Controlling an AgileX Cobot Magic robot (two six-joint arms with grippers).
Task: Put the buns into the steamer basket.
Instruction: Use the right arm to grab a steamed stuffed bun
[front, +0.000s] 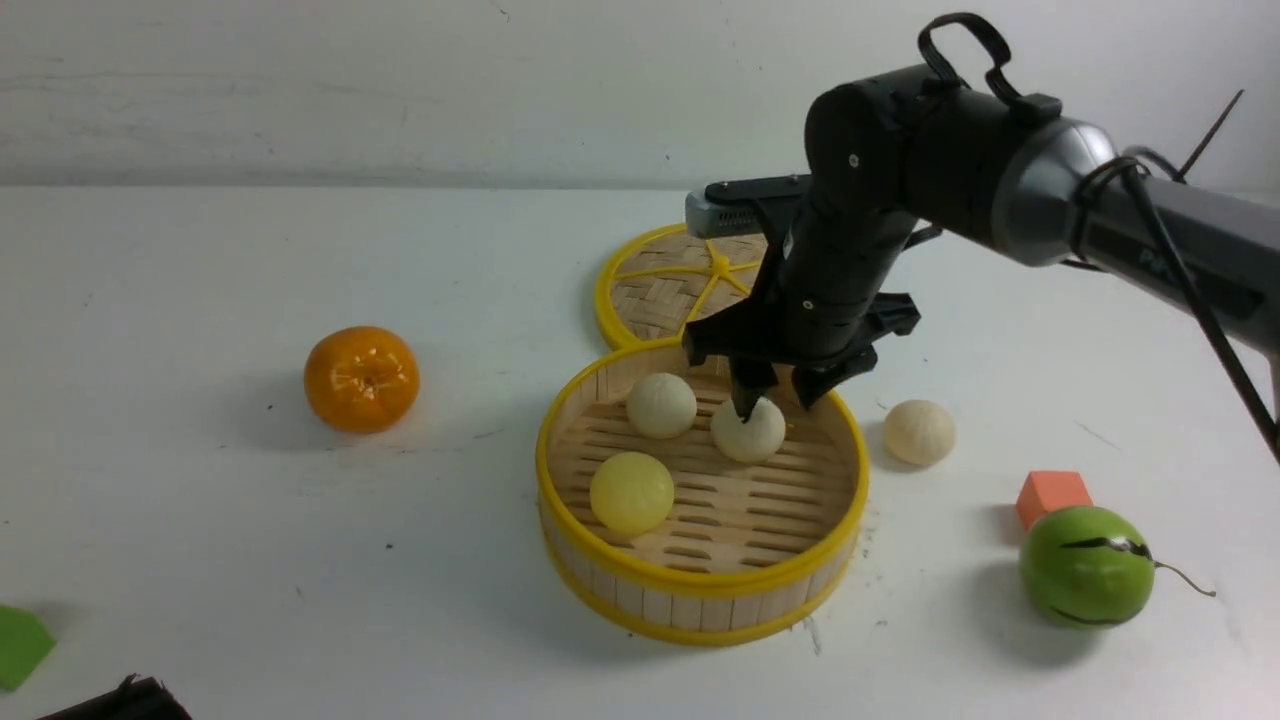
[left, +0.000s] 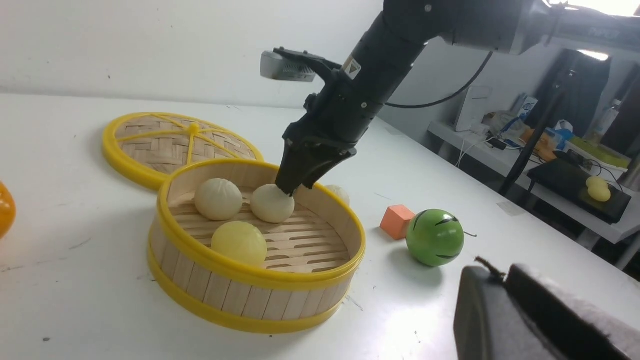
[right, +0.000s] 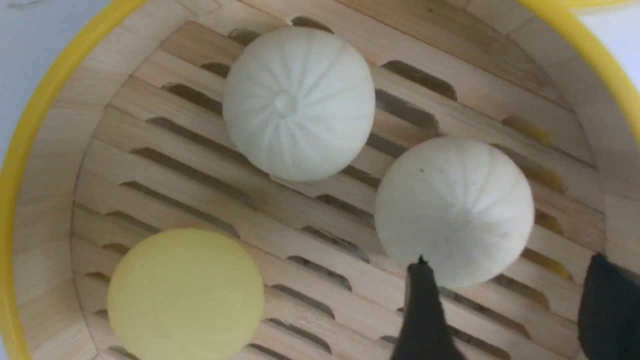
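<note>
The steamer basket (front: 700, 585) stands mid-table with three buns inside: two cream-white ones (front: 661, 405) (front: 748, 430) and a pale yellow one (front: 631, 492). My right gripper (front: 775, 400) hovers open just over the second white bun (right: 455, 210), which rests on the slats; one fingertip (right: 422, 300) is at its edge and the other stands apart. A fourth cream bun (front: 919, 432) lies on the table just right of the basket. In the left wrist view my left gripper (left: 500, 272) is raised well above table height, its fingers pressed together and holding nothing.
The flat woven lid (front: 660, 290) lies behind the basket, touching it. An orange fruit (front: 361, 378) sits to the left. An orange cube (front: 1052, 495) and a green ball with a stem (front: 1086, 566) are at the right front. A green piece (front: 20, 645) is at the left edge.
</note>
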